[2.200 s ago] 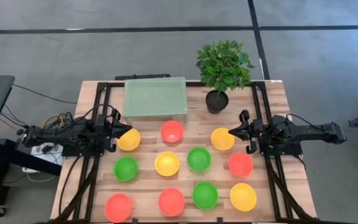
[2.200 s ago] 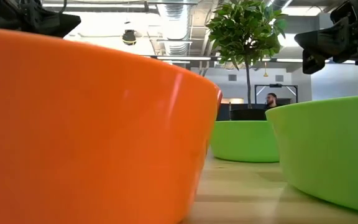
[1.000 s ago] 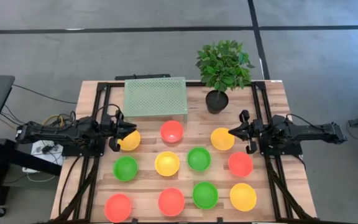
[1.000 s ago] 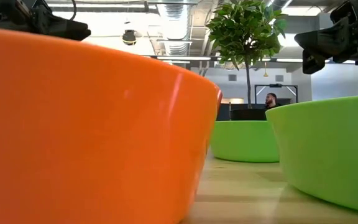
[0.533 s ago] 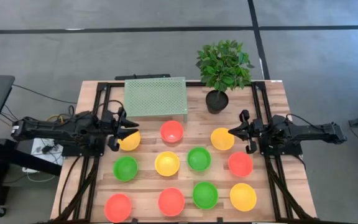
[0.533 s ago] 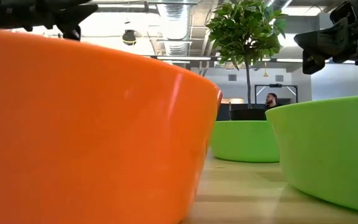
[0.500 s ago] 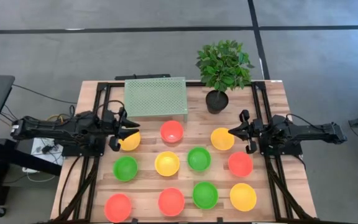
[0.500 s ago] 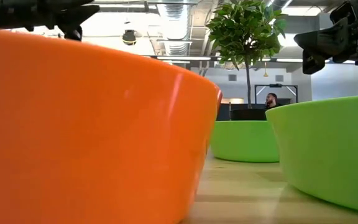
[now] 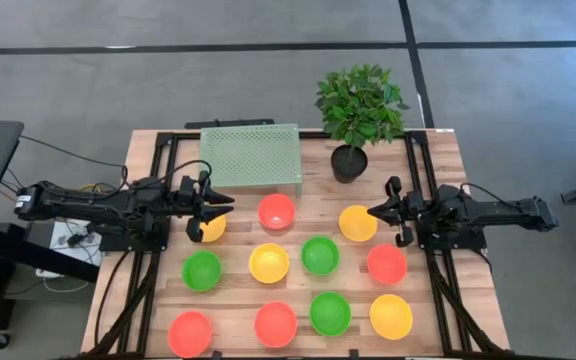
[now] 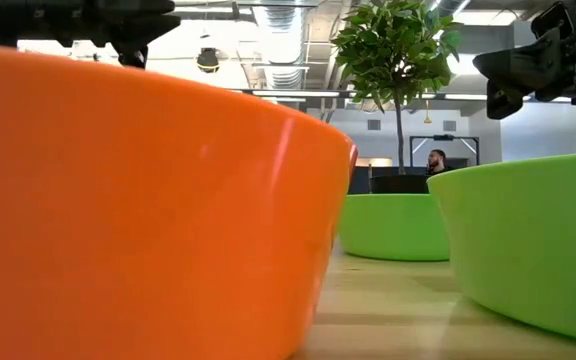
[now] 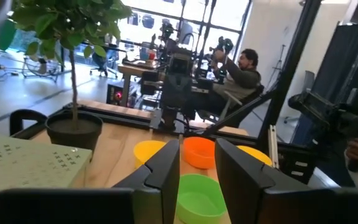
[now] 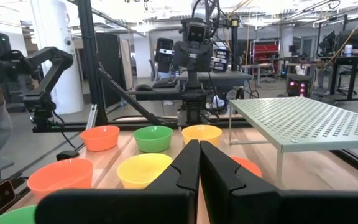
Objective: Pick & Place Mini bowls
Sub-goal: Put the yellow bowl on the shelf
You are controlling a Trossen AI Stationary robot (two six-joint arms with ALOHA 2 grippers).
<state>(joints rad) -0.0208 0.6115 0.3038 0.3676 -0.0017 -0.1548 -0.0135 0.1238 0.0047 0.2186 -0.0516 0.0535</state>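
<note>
Eleven mini bowls rest on their bases on the wooden table (image 9: 238,300): yellow, red and green ones in rows. My left gripper (image 9: 211,215) is open and hovers above the far-left yellow bowl (image 9: 211,230), partly hiding it; in the left wrist view my left gripper (image 11: 197,168) looks across a green bowl (image 11: 197,196) and a red bowl (image 11: 199,151). My right gripper (image 9: 376,213) is shut and waits raised by the right rim of the far-right yellow bowl (image 9: 356,222). In the low view both grippers, left (image 10: 138,25) and right (image 10: 528,65), hang high above the bowls.
A pale green perforated rack (image 9: 249,156) stands on legs at the table's far edge, with a black plant pot (image 9: 349,163) and its leafy plant to its right. Black rails (image 9: 163,170) run along both table sides. A person (image 11: 241,71) sits in the room beyond.
My left gripper has reached toward the table's right, from beside the far-left yellow bowl's left rim to above the bowl. The right arm and all bowls have kept still.
</note>
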